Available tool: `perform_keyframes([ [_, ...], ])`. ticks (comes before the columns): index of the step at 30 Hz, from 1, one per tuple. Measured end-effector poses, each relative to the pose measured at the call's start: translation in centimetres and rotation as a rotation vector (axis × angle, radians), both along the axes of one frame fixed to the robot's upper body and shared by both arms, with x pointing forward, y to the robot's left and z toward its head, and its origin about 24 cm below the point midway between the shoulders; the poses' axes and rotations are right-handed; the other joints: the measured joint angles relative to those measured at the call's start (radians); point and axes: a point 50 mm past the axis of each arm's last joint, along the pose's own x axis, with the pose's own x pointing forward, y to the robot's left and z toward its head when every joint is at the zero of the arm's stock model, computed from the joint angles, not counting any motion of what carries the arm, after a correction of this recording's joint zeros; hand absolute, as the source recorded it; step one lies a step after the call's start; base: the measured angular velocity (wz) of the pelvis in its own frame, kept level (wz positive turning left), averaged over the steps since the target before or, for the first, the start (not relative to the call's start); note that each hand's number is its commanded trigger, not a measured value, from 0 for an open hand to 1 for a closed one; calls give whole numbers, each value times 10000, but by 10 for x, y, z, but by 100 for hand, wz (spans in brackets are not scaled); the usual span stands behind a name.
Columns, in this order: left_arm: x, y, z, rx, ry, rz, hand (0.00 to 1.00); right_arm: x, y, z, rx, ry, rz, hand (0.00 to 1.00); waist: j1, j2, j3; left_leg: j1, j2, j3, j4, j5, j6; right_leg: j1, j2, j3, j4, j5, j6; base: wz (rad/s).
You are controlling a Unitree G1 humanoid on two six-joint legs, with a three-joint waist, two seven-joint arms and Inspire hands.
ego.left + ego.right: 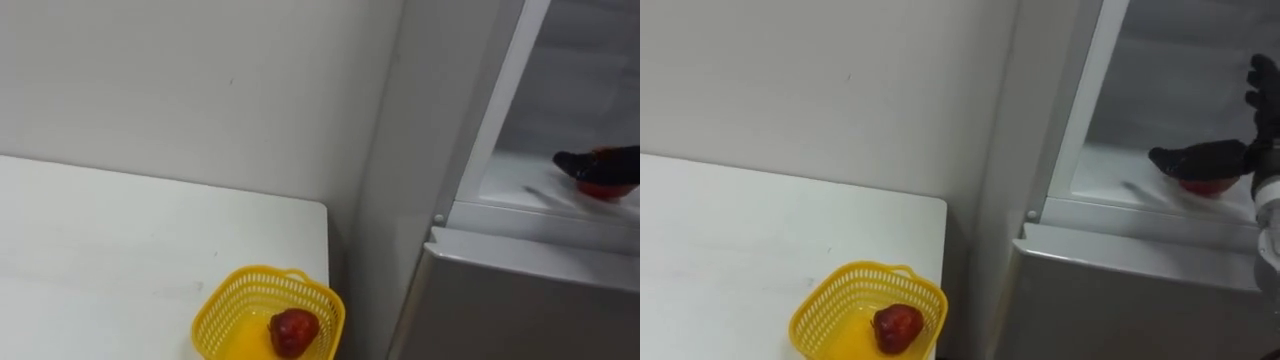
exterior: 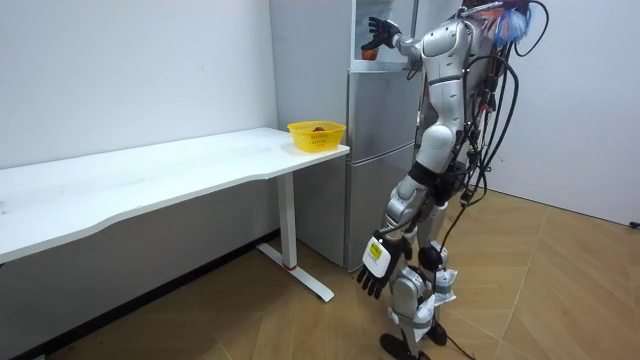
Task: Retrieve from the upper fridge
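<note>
Right hand (image 1: 1215,158) reaches into the open upper compartment of the fridge (image 1: 1120,290). Its fingers are spread and not closed, with the thumb lying across a red fruit (image 1: 1202,185) on the shelf just inside the fridge's sill. We judge this the grasp step, with retrieval not yet made. The next move calls for curling round the fruit, then drawing it out over the sill. Left hand (image 2: 383,270) hangs relaxed, low before the fridge. Beside the fridge, a yellow basket (image 1: 830,310) on the white table (image 1: 720,230) holds a second fruit (image 1: 897,328). We can read no brand, label or writing.
</note>
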Motion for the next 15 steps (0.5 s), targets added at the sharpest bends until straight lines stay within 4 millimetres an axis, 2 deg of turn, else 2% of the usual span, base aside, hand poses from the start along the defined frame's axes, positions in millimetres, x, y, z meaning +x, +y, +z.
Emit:
perform_keyframes([
  [3,1,3,1,93,8,1,0,1,-4,-5,121,245,-92,0,7,-9,-10,-10,0,-112,-4,1,-1,2,-5,-125,24,0,1,10],
  [10,-1,7,2,225,140,32,0,2,-6,-15,122,852,164,0,115,131,16,-4,5,-119,0,2,-3,11,1,-137,21,0,2,0],
  [15,0,9,3,355,160,42,0,3,-9,-24,144,1306,111,0,238,278,-51,20,-6,-138,-12,1,-2,86,-17,-198,22,0,2,0],
])
